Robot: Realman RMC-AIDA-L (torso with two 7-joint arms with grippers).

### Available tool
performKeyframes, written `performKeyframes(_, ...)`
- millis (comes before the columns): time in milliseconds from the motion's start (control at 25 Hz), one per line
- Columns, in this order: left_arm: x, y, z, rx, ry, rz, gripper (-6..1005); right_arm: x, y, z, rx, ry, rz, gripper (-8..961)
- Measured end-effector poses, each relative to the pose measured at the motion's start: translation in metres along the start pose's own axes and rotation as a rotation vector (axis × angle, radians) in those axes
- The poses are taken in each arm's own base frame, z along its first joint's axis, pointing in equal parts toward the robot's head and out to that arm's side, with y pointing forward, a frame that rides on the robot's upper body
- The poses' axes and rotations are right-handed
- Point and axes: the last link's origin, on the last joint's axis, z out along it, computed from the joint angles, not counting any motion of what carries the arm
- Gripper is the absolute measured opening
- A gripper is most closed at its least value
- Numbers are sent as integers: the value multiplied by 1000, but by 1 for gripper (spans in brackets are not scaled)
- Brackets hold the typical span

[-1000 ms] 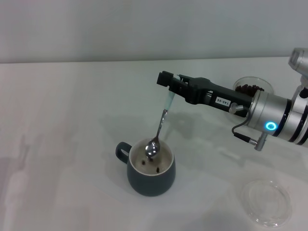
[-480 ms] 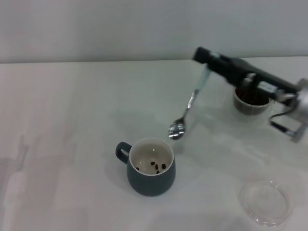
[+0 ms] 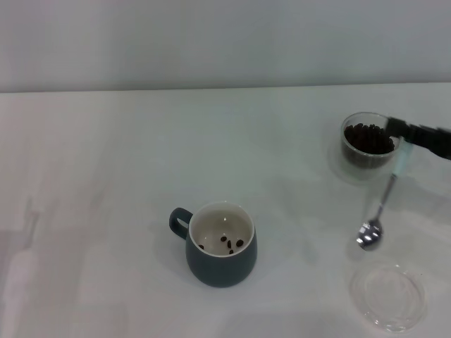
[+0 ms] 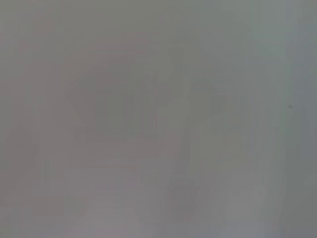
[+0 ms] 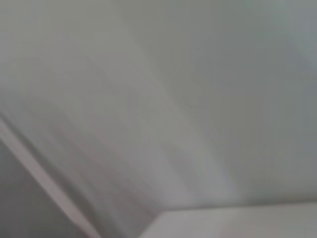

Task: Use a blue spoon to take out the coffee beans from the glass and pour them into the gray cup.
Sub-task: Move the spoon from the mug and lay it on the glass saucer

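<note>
White counter (image 3: pixel 106 155) carries the gray cup (image 3: pixel 221 244), already holding a few coffee beans (image 3: pixel 231 243). Most remain in the glass (image 3: pixel 367 139), but the scooping is done. Beside it, the right gripper (image 3: pixel 403 135) has its fingers closed on the blue spoon (image 3: pixel 384 201) (bowl hanging empty); the left gripper is unseen.

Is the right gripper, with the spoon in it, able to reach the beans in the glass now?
Probably yes. The right gripper holds the blue spoon right beside the glass, whose mouth is open, with coffee beans exposed.
</note>
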Motion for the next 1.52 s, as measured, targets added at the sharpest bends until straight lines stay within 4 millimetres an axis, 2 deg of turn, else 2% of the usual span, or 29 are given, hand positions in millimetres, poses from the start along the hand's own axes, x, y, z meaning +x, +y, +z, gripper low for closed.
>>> performKeyframes(200,1,-1,1,0,2,2,731,11,-12,-19,89,41,33,284)
performKeyframes(560,1,-1,1,1,2,5,730,37,-21,-34,177,108,76,288)
performKeyframes(880,1,-1,1,1,2,4,730,57,-23,-36,217,95,117,292)
performKeyframes(1240,1,-1,1,0,1,4,730,74,-21,-44,256,5,171,296)
performKeyframes(1520,0,0,2,-6,1,6,730,85,-19,-42,265,-11,203,299)
